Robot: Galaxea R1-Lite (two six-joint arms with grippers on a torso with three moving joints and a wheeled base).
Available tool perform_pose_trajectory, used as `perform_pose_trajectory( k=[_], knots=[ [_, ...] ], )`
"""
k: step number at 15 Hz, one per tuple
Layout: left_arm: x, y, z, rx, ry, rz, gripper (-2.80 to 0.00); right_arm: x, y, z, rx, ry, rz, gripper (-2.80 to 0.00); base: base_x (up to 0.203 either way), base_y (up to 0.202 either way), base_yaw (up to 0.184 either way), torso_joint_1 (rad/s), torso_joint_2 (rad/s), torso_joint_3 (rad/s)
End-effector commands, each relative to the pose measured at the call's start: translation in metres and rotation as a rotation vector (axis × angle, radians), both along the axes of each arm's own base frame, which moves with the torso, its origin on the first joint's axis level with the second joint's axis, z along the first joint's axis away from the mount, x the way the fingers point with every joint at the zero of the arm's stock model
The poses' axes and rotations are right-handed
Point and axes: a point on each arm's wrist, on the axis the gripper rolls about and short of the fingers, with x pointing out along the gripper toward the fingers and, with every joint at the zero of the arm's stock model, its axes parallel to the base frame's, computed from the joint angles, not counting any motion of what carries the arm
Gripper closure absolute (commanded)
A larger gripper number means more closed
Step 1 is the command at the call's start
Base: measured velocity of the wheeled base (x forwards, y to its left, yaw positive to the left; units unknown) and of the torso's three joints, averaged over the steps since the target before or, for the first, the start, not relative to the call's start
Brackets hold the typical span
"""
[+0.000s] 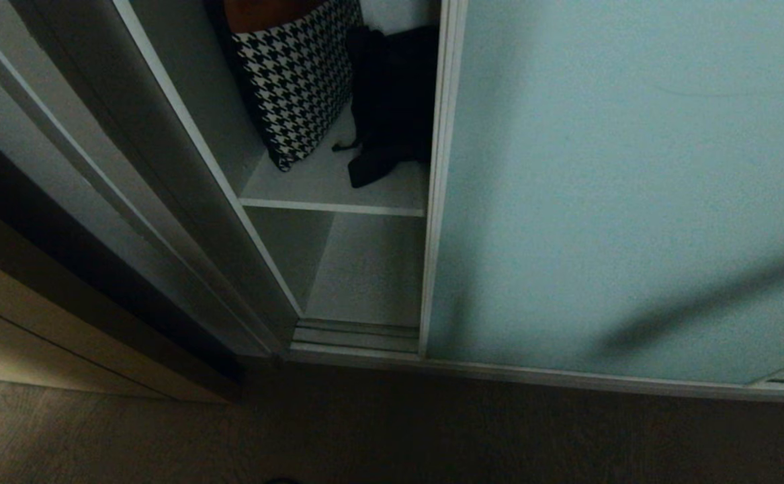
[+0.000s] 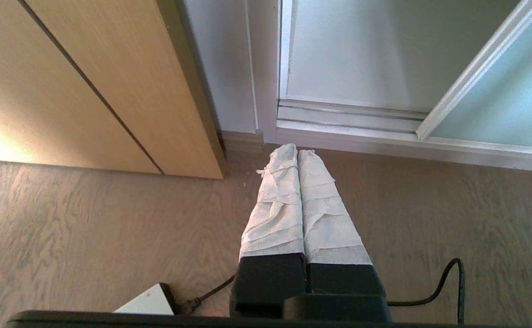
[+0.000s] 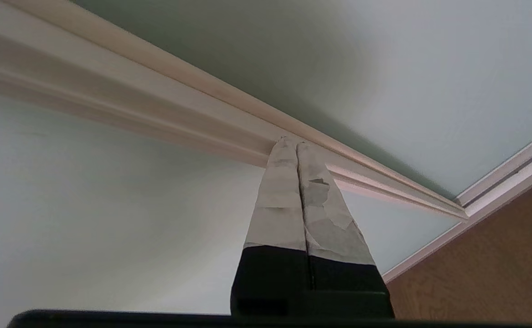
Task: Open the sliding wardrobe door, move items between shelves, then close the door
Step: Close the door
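The sliding wardrobe door (image 1: 620, 188), frosted teal glass in a silver frame, stands partly slid aside, with a gap at its left. In the gap, a black fabric bundle (image 1: 392, 101) with dangling straps lies on the upper white shelf (image 1: 324, 185), half hidden behind the door's edge. A lower shelf (image 1: 371, 269) below it is bare. My right gripper (image 3: 291, 142) is shut on nothing, its taped tips at a silver frame rail (image 3: 179, 118) of the door. My left gripper (image 2: 296, 150) hangs shut and holds nothing, over the floor near the bottom track (image 2: 348, 111). Neither arm shows in the head view.
A black-and-white houndstooth cushion (image 1: 297, 81) leans on the upper shelf, left of the bundle. A beige wooden cabinet (image 2: 88, 82) stands left of the wardrobe. A dark arm shadow (image 1: 701, 302) falls across the door's lower right. Wood floor (image 1: 392, 437) lies in front.
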Motion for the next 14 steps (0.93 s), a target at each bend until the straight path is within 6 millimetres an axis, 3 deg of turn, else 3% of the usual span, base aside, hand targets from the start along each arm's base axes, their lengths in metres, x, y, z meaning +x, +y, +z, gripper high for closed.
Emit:
perform_pose_trajectory(
  k=[1, 9, 14],
  knots=[
    [0.0, 0.0, 0.0, 0.0, 0.001, 0.0, 0.0, 0.003, -0.001, -0.003, 0.008, 0.0, 0.011, 0.0, 0.0, 0.0, 0.0, 0.0, 0.0, 0.0],
    [0.0, 0.0, 0.0, 0.0, 0.001, 0.0, 0.0, -0.009, -0.003, 0.003, -0.022, -0.01, -0.013, 0.0, 0.0, 0.0, 0.0, 0.0, 0.0, 0.0],
    [0.0, 0.0, 0.0, 0.0, 0.001, 0.0, 0.0, -0.002, -0.011, -0.006, -0.045, -0.012, -0.065, 0.0, 0.0, 0.0, 0.0, 0.0, 0.0, 0.0]
  ],
)
